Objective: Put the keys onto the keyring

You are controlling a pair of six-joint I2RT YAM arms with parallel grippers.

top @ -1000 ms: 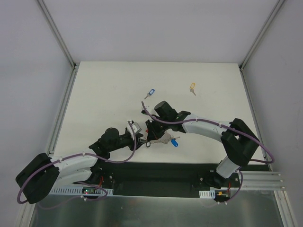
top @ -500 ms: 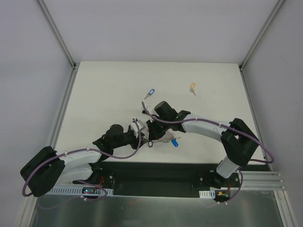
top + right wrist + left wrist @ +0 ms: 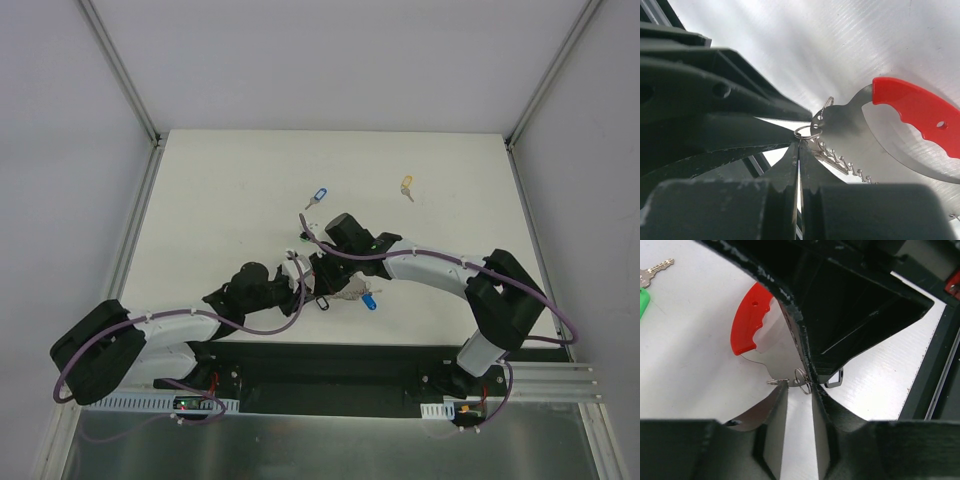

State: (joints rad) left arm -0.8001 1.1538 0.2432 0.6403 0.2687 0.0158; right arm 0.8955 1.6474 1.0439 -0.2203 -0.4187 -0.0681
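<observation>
Left end effector (image 3: 799,386), narrowed but not shut, has closed in on the right end effector (image 3: 799,142), which clamps the keyring (image 3: 912,105) just ahead of both tips, so threading looks imminent.

The keyring (image 3: 850,127) joins a glossy red plastic band to dull, satin-grey sheet metal and a beaded metal strap. The small wire rings (image 3: 807,131) are bright polished metal. The right claw (image 3: 799,145) is matt black plastic, rough along its edges. The surface (image 3: 790,45) is white, finely ribbed and softly shiny.
</observation>
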